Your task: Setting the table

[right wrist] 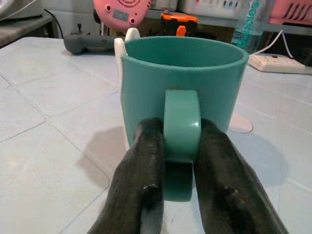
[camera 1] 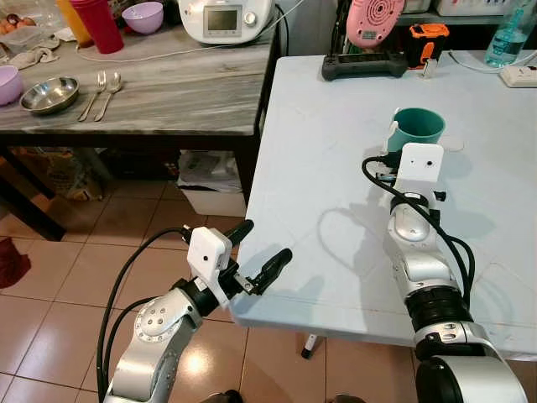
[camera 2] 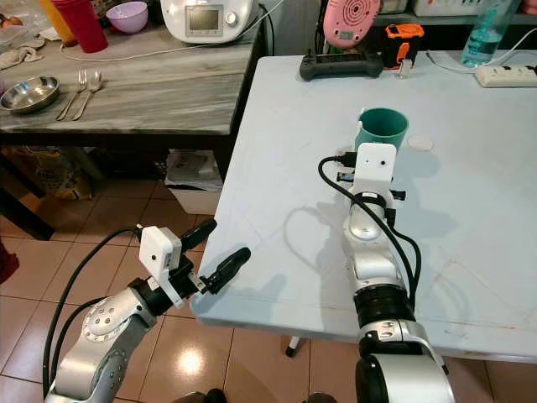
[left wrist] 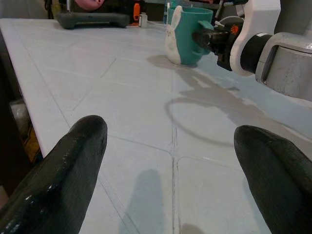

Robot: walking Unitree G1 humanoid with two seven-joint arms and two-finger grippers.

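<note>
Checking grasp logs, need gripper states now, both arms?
Left gripper: open, empty, at the white table's near corner.
Right gripper: shut on the teal mug handle, mug standing on the table.

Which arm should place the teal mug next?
Right. The right gripper is shut on the teal mug handle, mug standing on the white table. The left gripper is open at the table's near edge.

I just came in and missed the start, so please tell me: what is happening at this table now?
The robot's right gripper is shut on the handle of a green mug, which stands upright on the white table. The left gripper is open and holds nothing, hovering at the table's near corner. A steel bowl, a fork and a spoon lie on the side table.
</note>
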